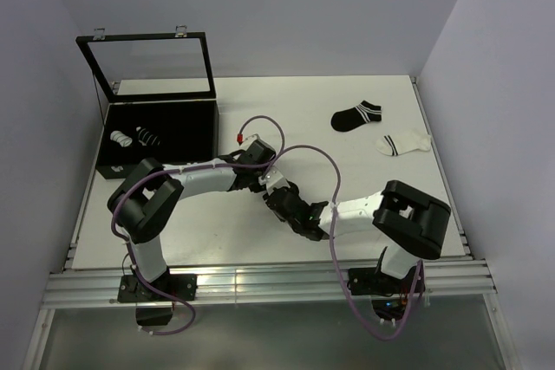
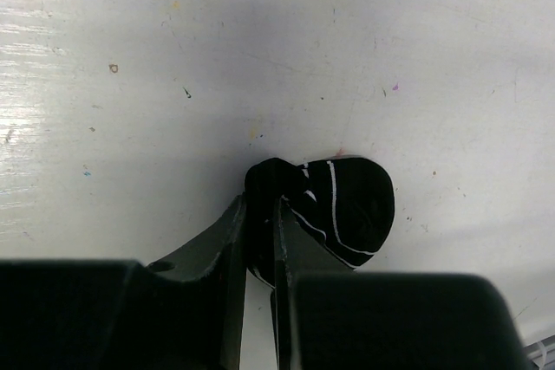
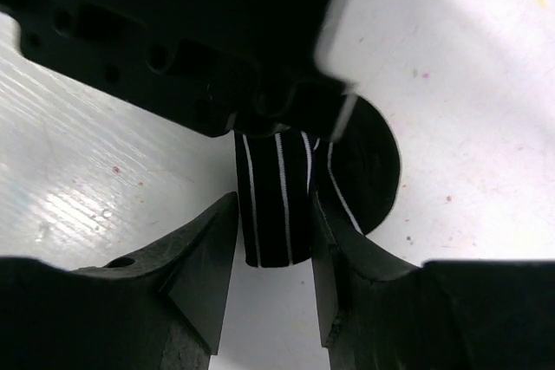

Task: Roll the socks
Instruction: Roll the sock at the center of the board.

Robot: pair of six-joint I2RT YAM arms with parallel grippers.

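A black sock [image 2: 347, 205] with thin white stripes lies rolled into a bundle on the white table [image 2: 173, 84]. My left gripper [image 2: 263, 204] is shut on a fold at the bundle's left side. In the right wrist view the same sock's striped cuff [image 3: 277, 205] hangs between the fingers of my right gripper [image 3: 274, 201], which close on it from both sides. From above, the left gripper [image 1: 274, 185] and right gripper [image 1: 293, 207] meet at the table's middle and hide the bundle. A flat black sock [image 1: 357, 115] and a flat white sock [image 1: 402, 142] lie at the far right.
A black box [image 1: 201, 140] with its lid raised stands at the far left. Inside it are two rolled socks [image 1: 134, 138]. A purple cable [image 1: 299, 152] loops over the table between the two arms.
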